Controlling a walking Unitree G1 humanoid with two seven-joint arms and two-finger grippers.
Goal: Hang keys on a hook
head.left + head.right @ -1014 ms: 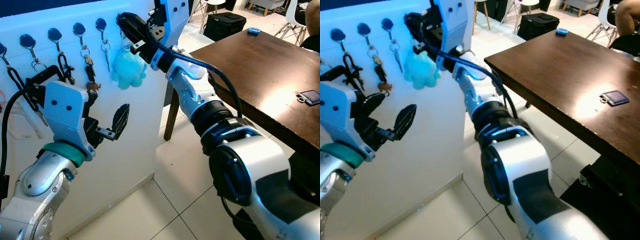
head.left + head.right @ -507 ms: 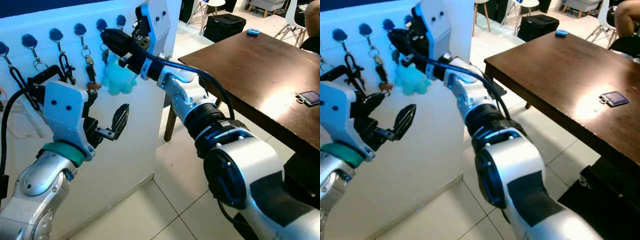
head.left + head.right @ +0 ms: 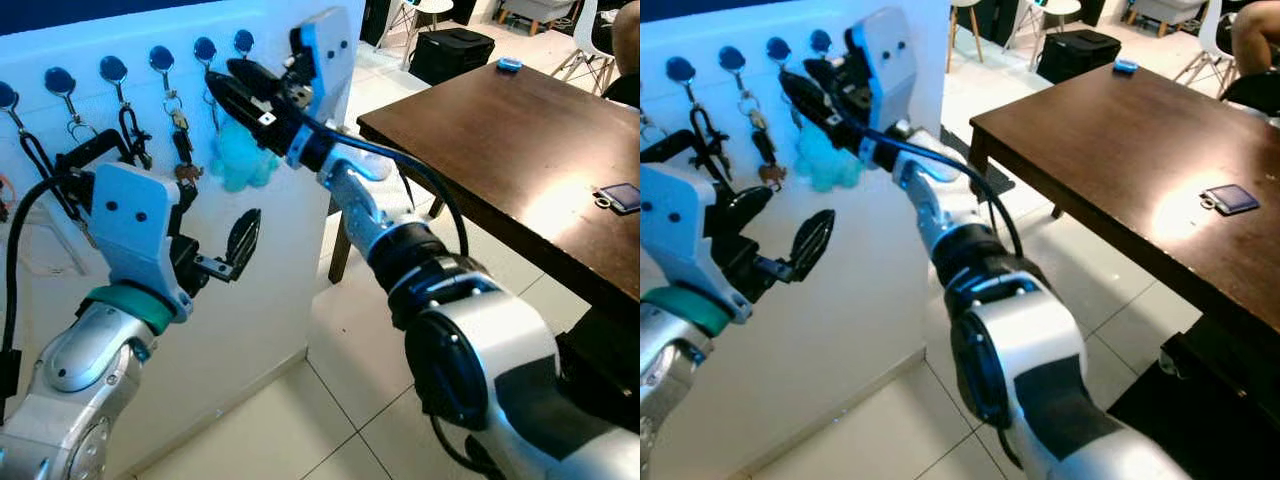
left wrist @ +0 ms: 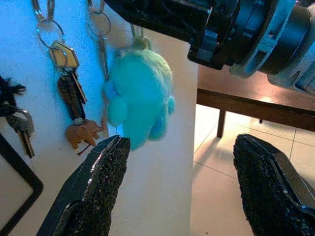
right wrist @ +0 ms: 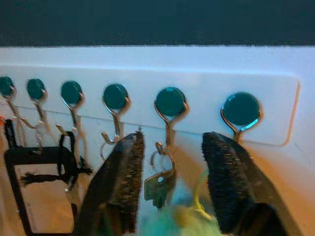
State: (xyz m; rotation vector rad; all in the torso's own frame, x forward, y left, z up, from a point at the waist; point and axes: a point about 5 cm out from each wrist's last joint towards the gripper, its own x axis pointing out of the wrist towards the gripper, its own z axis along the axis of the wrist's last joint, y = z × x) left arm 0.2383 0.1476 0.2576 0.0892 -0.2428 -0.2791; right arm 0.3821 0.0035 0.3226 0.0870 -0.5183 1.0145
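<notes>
One set of keys [image 5: 158,184] with a soft turquoise plush toy [image 3: 240,158] hangs at a hook [image 5: 170,105] between my right pincer's [image 5: 172,184] open fingers; light and swinging, I judge, best held by its stiff ring.

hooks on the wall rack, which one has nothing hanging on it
None; the end hook nearest the wall corner, on the table side, holds the turquoise plush toy. The others carry keys or rings; the neighbouring hook holds a ring and key.
</notes>
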